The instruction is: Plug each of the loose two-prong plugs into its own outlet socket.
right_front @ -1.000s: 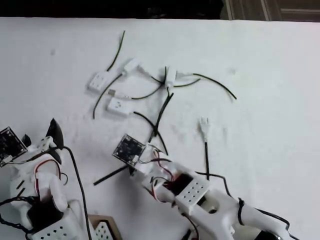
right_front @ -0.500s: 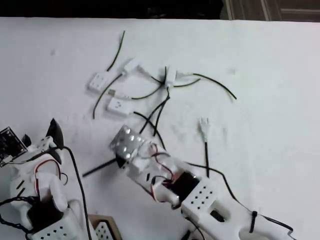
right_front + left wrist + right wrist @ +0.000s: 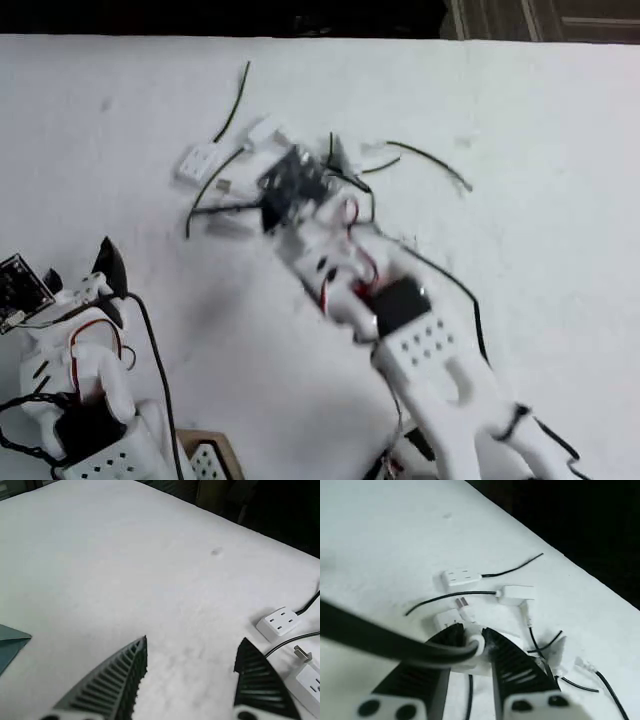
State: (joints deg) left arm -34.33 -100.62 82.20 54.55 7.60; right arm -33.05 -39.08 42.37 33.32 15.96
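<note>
My right gripper (image 3: pixel 472 647) is shut on a white two-prong plug (image 3: pixel 474 652) whose black cable (image 3: pixel 380 640) trails off to one side. In the high view this gripper (image 3: pixel 262 212) hangs over the cluster of white outlet sockets, just above one socket (image 3: pixel 232 220) that it partly hides. A second socket (image 3: pixel 200 160) (image 3: pixel 461 576) lies a little farther away with its own cable. A loose plug (image 3: pixel 465 609) with bare prongs rests between the two sockets. My left gripper (image 3: pixel 192 645) (image 3: pixel 105 275) stands open and holds nothing, at the table's near left.
More white plugs (image 3: pixel 262 130) (image 3: pixel 515 594) and thin black cables (image 3: pixel 430 160) are tangled around the sockets at the far middle of the table. The left wrist view has both sockets (image 3: pixel 280 622) and a plug (image 3: pixel 301 653) off to the side.
The right arm swung from the table's front up to the socket cluster, carrying the plug and its cable along. The left arm has stayed where it was.
</note>
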